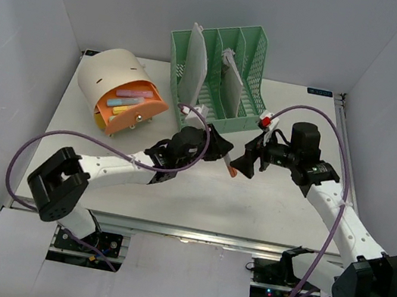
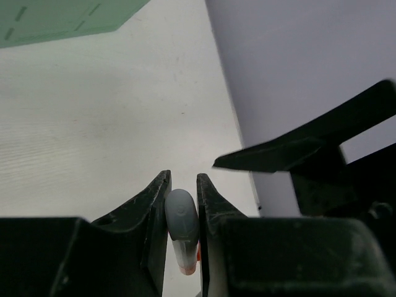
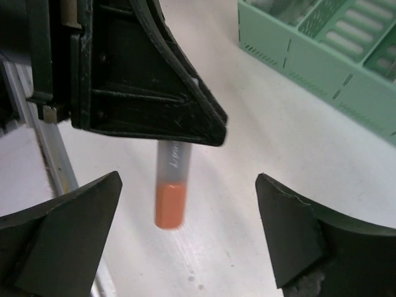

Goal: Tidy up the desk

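The white desk [image 1: 265, 206] has a metal rail [image 1: 191, 233] along its front edge and white walls [image 1: 20, 25] around it. A green mesh rack [image 1: 253, 66] stands at the back. Just left of it a beige holder [image 1: 112, 72] lies on its side, coloured sticks [image 1: 132, 95] in its orange mouth.

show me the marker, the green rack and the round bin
marker [image 3: 170, 205]: right wrist view, orange cap
green rack [image 1: 259, 55]: top view, right mesh wall
round bin [image 1: 108, 71]: top view, beige outer shell
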{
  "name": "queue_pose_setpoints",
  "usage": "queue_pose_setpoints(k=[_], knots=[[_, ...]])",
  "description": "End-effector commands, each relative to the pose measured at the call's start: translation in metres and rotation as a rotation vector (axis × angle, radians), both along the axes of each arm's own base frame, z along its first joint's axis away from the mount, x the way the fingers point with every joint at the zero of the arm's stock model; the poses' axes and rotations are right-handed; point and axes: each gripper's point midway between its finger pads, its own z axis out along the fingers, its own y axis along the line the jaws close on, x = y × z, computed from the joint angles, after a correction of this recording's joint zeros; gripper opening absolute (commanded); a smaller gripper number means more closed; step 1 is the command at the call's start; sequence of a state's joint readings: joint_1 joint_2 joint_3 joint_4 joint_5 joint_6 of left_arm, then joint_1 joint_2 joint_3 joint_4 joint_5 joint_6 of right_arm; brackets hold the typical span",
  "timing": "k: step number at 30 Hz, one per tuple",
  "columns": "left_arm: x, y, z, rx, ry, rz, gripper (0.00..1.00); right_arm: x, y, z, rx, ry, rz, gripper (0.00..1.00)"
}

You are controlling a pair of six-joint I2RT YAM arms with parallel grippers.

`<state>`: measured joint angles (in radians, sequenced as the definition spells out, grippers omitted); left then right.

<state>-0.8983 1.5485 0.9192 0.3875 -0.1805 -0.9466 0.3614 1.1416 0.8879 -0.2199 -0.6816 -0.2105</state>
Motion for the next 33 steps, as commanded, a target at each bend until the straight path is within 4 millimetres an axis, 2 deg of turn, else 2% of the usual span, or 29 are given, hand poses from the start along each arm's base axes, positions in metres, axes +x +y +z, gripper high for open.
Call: queue_pose_setpoints(k=[1,5,9,12,16,19,24,27,29,31,32,33], knots=[[0.0,0.053,0.034,0.264,-0.147,0.092,0.0,-0.007,0.003,0.036,0.001,-0.186,0.124,0.94],[0.002,0.118,0.043,0.602,-0.243,0.2,0.0,-0.018,-0.006,0.036,-0.008,-0.268,0.15,0.9],[-0.001,0.178,0.058,0.916,-0.262,0.288,0.0,-0.02,-0.016,0.02,-0.005,-0.268,0.136,0.9],[-0.001,0.214,0.085,1.089,-0.279,0.376,0.0,-0.019,-0.024,0.0,-0.003,-0.234,0.117,0.9],[-0.001,0.257,0.117,1.27,-0.313,0.492,0.0,-0.018,-0.029,-0.01,-0.002,-0.208,0.112,0.9],[0.003,0.279,0.144,1.367,-0.345,0.595,0.0,-0.022,-0.028,-0.015,0.004,-0.192,0.126,0.9],[0.016,0.296,0.184,1.485,-0.441,0.685,0.0,-0.021,-0.03,-0.021,-0.003,-0.18,0.124,0.9],[0.023,0.296,0.205,1.504,-0.471,0.708,0.0,-0.021,-0.031,-0.024,-0.007,-0.176,0.123,0.9],[0.03,0.3,0.211,1.572,-0.474,0.702,0.0,-0.02,-0.032,-0.025,-0.009,-0.169,0.121,0.9],[0.043,0.31,0.206,1.629,-0.451,0.7,0.0,-0.02,-0.032,-0.025,-0.009,-0.169,0.121,0.9],[0.049,0.314,0.199,1.646,-0.438,0.689,0.0,-0.02,-0.031,-0.025,-0.009,-0.169,0.122,0.9],[0.058,0.321,0.185,1.696,-0.395,0.662,0.0,-0.02,-0.031,-0.025,-0.009,-0.169,0.122,0.9]])
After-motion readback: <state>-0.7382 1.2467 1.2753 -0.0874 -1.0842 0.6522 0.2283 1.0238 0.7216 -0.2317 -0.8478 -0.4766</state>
